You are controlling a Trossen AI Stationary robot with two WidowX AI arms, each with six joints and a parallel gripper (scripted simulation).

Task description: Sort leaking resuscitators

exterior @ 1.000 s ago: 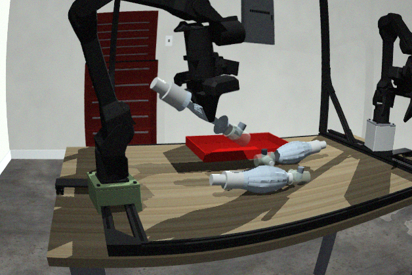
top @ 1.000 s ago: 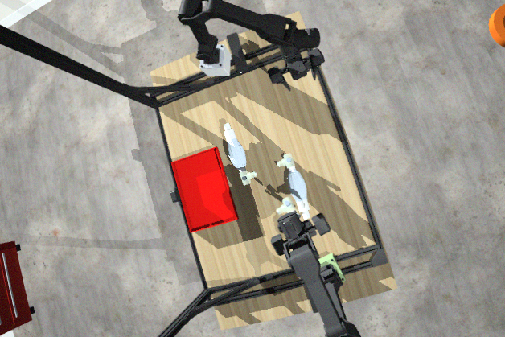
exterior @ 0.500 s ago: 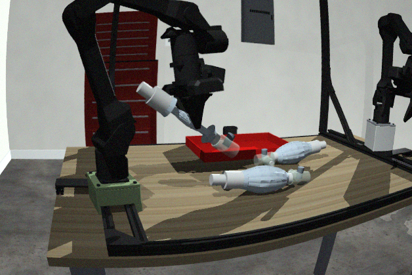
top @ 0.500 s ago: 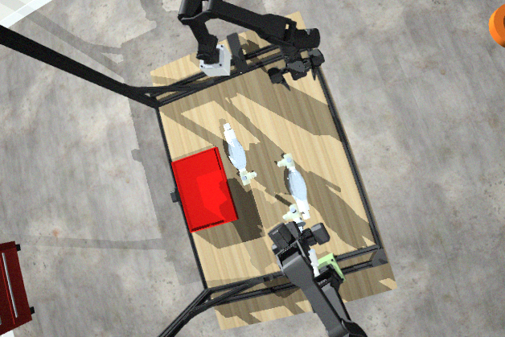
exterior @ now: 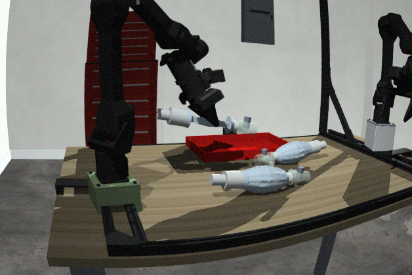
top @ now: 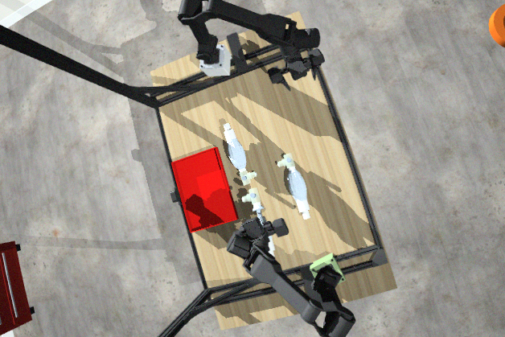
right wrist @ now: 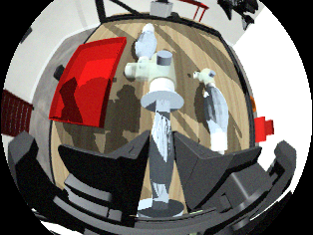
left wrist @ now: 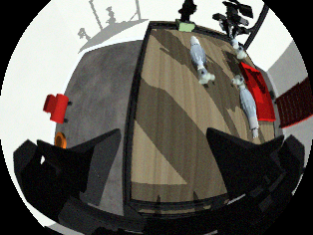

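Observation:
My right gripper (top: 260, 223) (exterior: 215, 124) (right wrist: 160, 134) is shut on the bag of one resuscitator (top: 254, 198) (exterior: 180, 117) (right wrist: 160, 85), held in the air near the tray's right-arm end. Its bag is pressed thin between the fingers; its valve points away from the right arm. The red tray (top: 191, 169) (exterior: 216, 156) (right wrist: 90, 52) is empty. A second resuscitator (top: 236, 154) (exterior: 293, 152) (left wrist: 247, 104) (right wrist: 146, 44) lies on the table beside the tray. A third resuscitator (top: 297, 186) (exterior: 265, 179) (left wrist: 198, 54) (right wrist: 215, 111) lies farther from it. My left gripper (top: 301, 83) (left wrist: 164, 132) is open and empty, away from all units.
A black frame (top: 346, 141) (exterior: 233, 239) borders the table (top: 260, 108). The green base (exterior: 115, 191) of the right arm and the white base (top: 216, 63) (exterior: 380, 136) of the left arm stand at opposite ends. The held unit's valve is close below the second unit's valve in the top view.

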